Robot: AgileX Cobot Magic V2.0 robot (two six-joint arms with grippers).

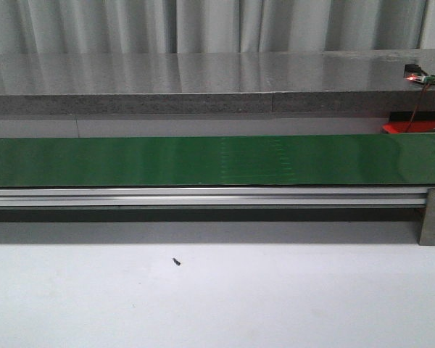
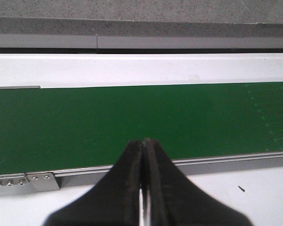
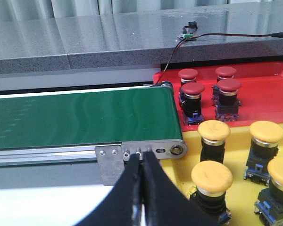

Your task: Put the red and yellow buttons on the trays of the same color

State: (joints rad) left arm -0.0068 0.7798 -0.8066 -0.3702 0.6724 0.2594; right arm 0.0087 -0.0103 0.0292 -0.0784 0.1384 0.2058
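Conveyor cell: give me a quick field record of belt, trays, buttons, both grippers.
belt: green conveyor belt, no buttons on it in any view
red tray: red tray past the belt's end, holds four red buttons
yellow tray: yellow tray beside the red one, holds four visible yellow buttons, partly cut off by the frame edge
left gripper: left gripper shut, holding nothing, near the belt's edge
right gripper: right gripper shut, holding nothing, near the belt's end bracket

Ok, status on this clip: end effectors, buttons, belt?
Both end effectors, left and right, shut, empty. Red buttons on red tray, yellow buttons on yellow tray. Belt bare.
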